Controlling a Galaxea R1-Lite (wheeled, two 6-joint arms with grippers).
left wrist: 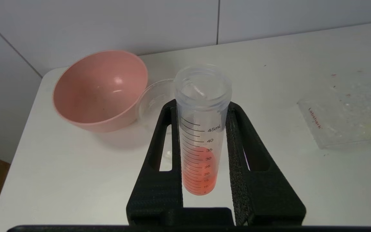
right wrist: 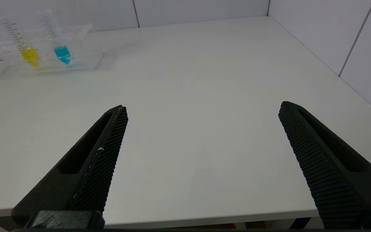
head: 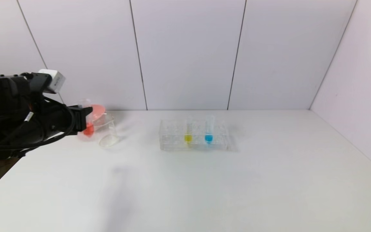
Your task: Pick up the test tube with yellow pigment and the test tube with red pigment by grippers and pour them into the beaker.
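- Broadly, the tabletop (head: 204, 187) is the widest thing here; the left tool (left wrist: 202, 135) hovers above its left end, while the right tool (right wrist: 201, 129) idles low at the near edge, released with its fingers wide apart.
- The pink bowl (left wrist: 98, 90) sits just beyond the left tool.
- The clear rack (head: 193, 135) stands well off to the left tool's right, holding the test tube with yellow pigment (head: 188, 133) beside a blue tube (head: 208, 133).
- The beaker (head: 108, 132) stands just ahead of the left tool, seemingly empty.
- The test tube with red pigment (left wrist: 201, 135) is clamped upright in the left tool, liquid inside; neither pour looks done.
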